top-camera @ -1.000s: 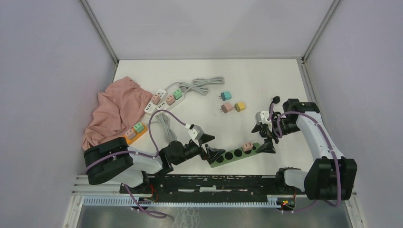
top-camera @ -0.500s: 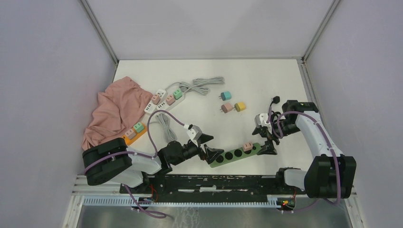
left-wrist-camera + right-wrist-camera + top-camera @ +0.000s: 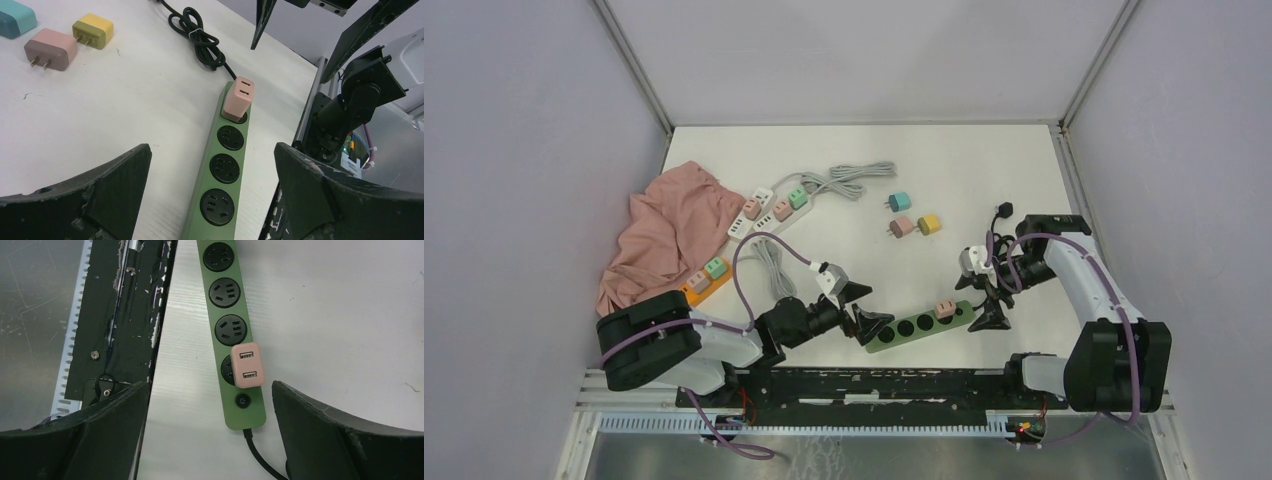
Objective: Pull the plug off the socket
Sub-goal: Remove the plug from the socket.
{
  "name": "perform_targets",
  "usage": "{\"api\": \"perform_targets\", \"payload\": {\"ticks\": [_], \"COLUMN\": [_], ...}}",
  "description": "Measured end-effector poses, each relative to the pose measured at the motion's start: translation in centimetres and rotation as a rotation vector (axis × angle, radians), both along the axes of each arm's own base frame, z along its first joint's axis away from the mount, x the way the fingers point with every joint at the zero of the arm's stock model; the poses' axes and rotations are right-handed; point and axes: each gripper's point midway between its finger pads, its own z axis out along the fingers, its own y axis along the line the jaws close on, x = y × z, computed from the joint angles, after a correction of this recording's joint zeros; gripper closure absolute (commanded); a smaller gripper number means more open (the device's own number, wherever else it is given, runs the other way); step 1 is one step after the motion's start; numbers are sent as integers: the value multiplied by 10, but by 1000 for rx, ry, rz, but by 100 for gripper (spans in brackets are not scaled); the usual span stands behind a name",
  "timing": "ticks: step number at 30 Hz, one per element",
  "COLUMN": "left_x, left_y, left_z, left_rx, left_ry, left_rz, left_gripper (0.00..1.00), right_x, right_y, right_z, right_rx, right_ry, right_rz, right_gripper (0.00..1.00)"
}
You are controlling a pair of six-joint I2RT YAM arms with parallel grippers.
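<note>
Right pincer point(image 3: 210, 390) agape, pink plug point(image 3: 246, 365) centred just ahead on green strip point(image 3: 227, 305).

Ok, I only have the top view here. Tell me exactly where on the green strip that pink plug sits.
Observer: The plug sits right beside the power button, at the end of the strip where the cable leaves.
Operator: Describe its top face.
Observer: It has two USB ports, one above the other.
Operator: Check the right gripper.
Observer: The right gripper is open, and neither finger touches the plug.
</note>
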Motion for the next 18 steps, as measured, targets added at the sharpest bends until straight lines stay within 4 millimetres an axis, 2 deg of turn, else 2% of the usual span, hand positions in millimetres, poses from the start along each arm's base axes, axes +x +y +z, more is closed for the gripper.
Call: {"api": "perform_targets", "payload": {"ticks": [6, 10, 18], "left_x": [1, 1, 2], "left_y": [3, 4, 4], "left_z": [-3, -4, -4], "left_rx": [7, 9, 10], "left_ry": [4, 5, 5], "left_rz": [6, 8, 10], "left_gripper": [1, 1, 1], "right_x": [-7, -10, 7], "right_y": [-4, -5, 3], "right_z": [-9, -17, -52], "right_rx": [-28, -62, -235], "right_ry": [20, 33, -29], "right_rz": [33, 48, 43], "right_gripper": [3, 12, 16]}}
